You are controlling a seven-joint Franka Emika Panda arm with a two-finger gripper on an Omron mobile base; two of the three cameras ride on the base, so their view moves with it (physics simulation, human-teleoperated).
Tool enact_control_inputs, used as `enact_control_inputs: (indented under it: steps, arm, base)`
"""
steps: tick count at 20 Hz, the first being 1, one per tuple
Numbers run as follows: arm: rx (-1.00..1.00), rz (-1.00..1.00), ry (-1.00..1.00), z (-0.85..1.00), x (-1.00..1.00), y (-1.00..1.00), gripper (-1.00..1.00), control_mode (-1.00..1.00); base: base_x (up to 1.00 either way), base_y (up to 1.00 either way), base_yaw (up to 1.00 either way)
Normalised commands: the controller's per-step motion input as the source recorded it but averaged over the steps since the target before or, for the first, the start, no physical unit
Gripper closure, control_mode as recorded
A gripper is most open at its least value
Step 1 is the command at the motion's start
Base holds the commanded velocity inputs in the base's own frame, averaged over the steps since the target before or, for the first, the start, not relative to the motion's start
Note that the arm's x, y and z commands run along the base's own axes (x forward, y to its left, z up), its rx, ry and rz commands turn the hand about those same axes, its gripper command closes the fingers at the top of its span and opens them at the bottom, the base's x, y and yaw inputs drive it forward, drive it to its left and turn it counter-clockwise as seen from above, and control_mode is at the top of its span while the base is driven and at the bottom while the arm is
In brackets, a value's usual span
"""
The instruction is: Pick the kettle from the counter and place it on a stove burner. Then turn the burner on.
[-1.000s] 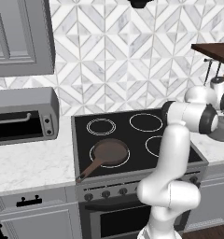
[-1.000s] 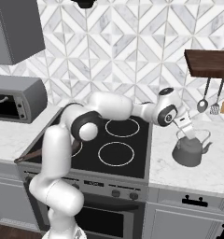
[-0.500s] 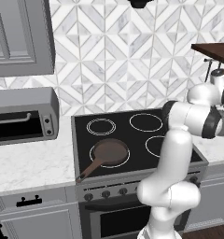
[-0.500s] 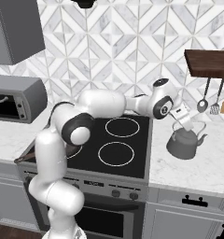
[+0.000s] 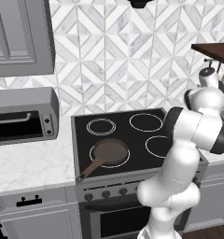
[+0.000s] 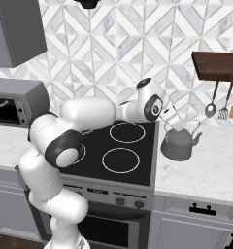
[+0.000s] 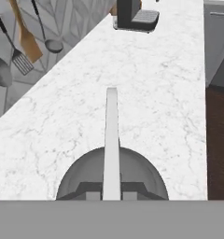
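Reaching far to the right, past the black cooktop (image 6: 119,146), with the gripper (image 6: 173,122) sitting over the top of the kettle (image 6: 176,145). Jaws drawn together on the kettle's thin arched handle (image 7: 111,140); finger tips themselves hidden under the hand, so the contact point not directly visible. In the hand view, looking straight down the handle, a pale strip running up the middle over the rounded grey body (image 7: 81,177).

Kettle hanging just off the right edge of the cooktop, over the white marble counter (image 6: 210,165), spout pointing right. Whether its base is touching the slab or lifted slightly clear: cannot tell from the right base view.

Lying open on the black glass: a large single white circle, the stove burner (image 6: 121,160), at front right, and another single circle (image 6: 127,132) behind it, both bare. In the left base view, showing a brown long-handled frying pan (image 5: 107,154) resting on the front left ring, handle pointing toward the front edge, and a double-ringed circle (image 5: 101,126) behind it.

Standing on the counter left of the stove: a grey toaster oven (image 5: 21,115). Hanging under a dark wooden shelf (image 6: 218,65) on the right wall: a ladle (image 6: 211,108) and a spatula (image 6: 223,112). Knobs (image 5: 106,193) lining the stove front below the glass. At the far end of the counter in the hand view, a dark appliance (image 7: 132,17).
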Motion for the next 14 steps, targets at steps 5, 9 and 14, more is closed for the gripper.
enact_control_inputs:
  steps: [5, 9, 14]
  arm:
    - [-0.10, 0.00, -0.07, 0.17, -0.07, 0.73, 1.00, -1.00]
    - [-0.07, 0.00, -0.03, 0.16, -0.04, 0.70, 1.00, -1.00]
    - [-0.01, 0.00, 0.00, 0.15, -0.01, 0.60, 1.00, -1.00]
  base:
    - [0.00, 0.00, 0.00]
    - [0.00, 0.00, 0.00]
    - [0.00, 0.00, 0.00]
